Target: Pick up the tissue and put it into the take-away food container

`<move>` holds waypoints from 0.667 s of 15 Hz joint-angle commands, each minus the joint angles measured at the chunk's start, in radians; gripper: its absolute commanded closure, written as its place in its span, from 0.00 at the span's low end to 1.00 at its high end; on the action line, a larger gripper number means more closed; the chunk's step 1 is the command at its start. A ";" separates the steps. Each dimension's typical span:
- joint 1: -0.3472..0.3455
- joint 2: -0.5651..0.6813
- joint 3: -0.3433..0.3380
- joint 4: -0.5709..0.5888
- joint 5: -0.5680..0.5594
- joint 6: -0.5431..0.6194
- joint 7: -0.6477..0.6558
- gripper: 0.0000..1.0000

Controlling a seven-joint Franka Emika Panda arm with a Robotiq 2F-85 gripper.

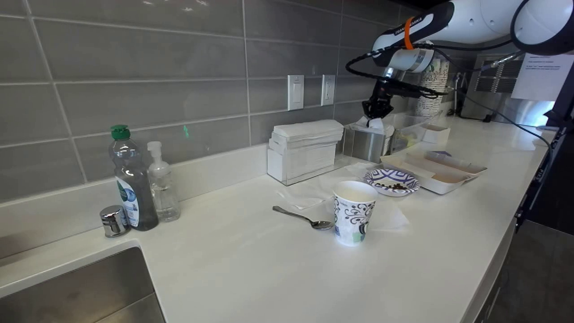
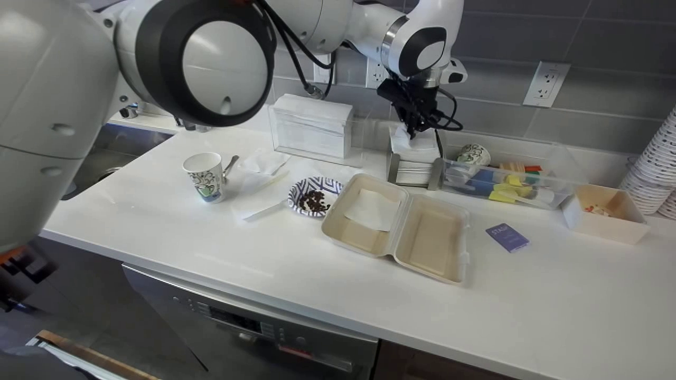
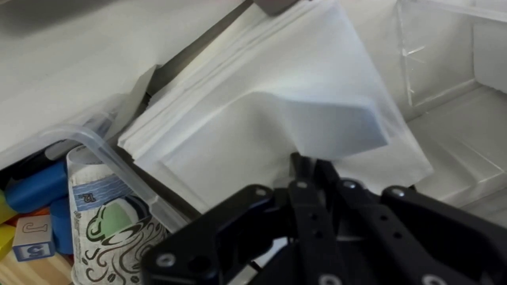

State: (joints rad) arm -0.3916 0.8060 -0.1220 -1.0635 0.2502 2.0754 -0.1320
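My gripper point(image 3: 311, 160) is nearly closed in the wrist view, with a folded-up piece of the white tissue point(image 3: 336, 122) pinched at its fingertips. The tissue bulges up from the top of a stack of tissues in a metal holder point(image 2: 435, 174). In both exterior views the gripper point(image 1: 376, 115) point(image 2: 413, 131) points down at the top of this holder, against the wall. The take-away food container point(image 2: 430, 240) lies open on the counter in front of the holder. One flat tissue point(image 2: 374, 210) lies in its half nearer the plate. The container also shows in an exterior view point(image 1: 444, 178).
A blue-patterned plate point(image 2: 301, 190) with dark bits sits beside the container. A paper cup point(image 2: 206, 177) and a spoon point(image 1: 305, 219) lie beyond it. A clear bin point(image 2: 560, 182) of toys and a towel box point(image 2: 311, 126) flank the holder. A purple card point(image 2: 507, 237) lies nearby.
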 commanded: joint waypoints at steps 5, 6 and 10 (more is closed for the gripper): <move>0.002 -0.018 -0.006 0.003 -0.011 -0.028 0.003 1.00; 0.002 -0.029 -0.007 -0.006 -0.013 -0.028 0.000 1.00; -0.001 -0.043 -0.005 -0.013 -0.007 -0.034 -0.010 1.00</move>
State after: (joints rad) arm -0.3913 0.7846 -0.1272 -1.0586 0.2458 2.0706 -0.1336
